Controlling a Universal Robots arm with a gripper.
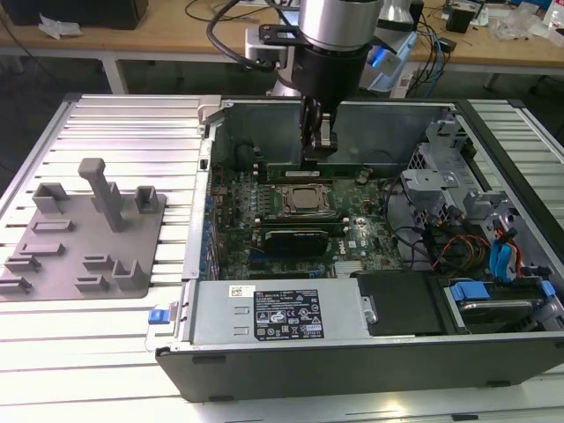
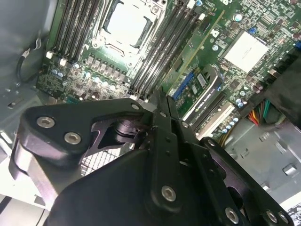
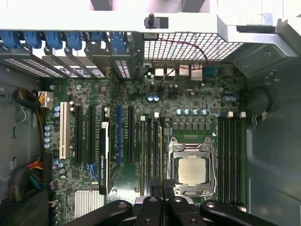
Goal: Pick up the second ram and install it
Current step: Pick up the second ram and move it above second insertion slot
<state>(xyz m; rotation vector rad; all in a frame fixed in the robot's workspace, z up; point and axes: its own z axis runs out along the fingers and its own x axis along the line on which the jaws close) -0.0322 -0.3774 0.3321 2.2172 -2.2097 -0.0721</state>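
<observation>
The second ram (image 1: 339,166), a thin green stick, hangs level under my gripper (image 1: 319,157) inside the open computer case (image 1: 203,264), above the motherboard near the CPU socket (image 1: 306,200). The fingers are shut on its middle. In the first wrist view the ram (image 3: 159,150) shows edge-on as a thin line running out from my gripper (image 3: 163,184). It lines up with the black memory slots (image 3: 149,150) between the CPU socket (image 3: 192,168) and the black expansion card (image 3: 104,157). The second wrist view shows the closed gripper (image 2: 159,96) and the ram's edge (image 2: 197,47) over those slots.
More memory slots (image 3: 230,155) lie on the socket's other side. The power supply (image 1: 282,313) fills the case's near side; a drive cage (image 1: 441,176) and loose cables (image 1: 458,251) crowd the exterior view's right. A grey parts fixture (image 1: 88,229) sits on the ribbed table at that view's left.
</observation>
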